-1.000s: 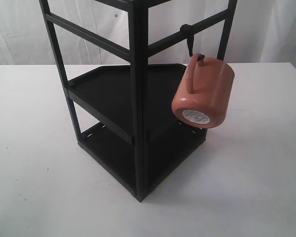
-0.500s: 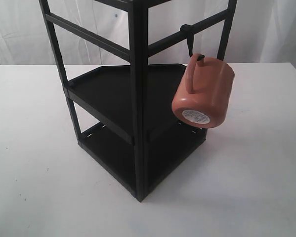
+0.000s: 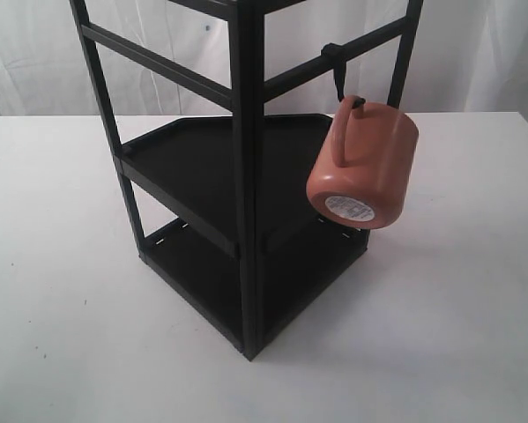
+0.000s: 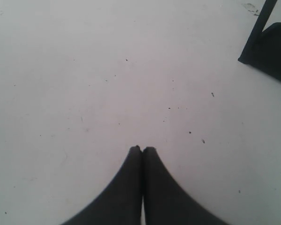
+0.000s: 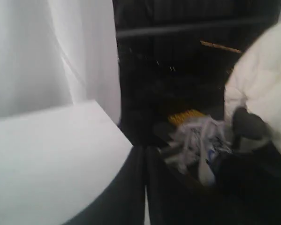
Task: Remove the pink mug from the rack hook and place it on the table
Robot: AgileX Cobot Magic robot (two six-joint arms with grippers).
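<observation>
The pink mug (image 3: 362, 167) is hung by its handle on the hook (image 3: 338, 77), axis tilted, labelled base lowermost. The left gripper (image 4: 141, 149) and right gripper (image 5: 145, 149) are pressed together. Their offset from the mug cannot be told.

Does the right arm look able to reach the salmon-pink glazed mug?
Probably yes: the salmon-pink mug hangs outside the black metal rack, on that arm's side, with nothing in front of it. The right gripper is shut and must open first.

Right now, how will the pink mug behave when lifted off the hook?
The pink mug hangs tilted by its handle from the hook, so a nudge probably swings it. Smooth, rigid-looking wall: likely slippery, breakable.
</observation>
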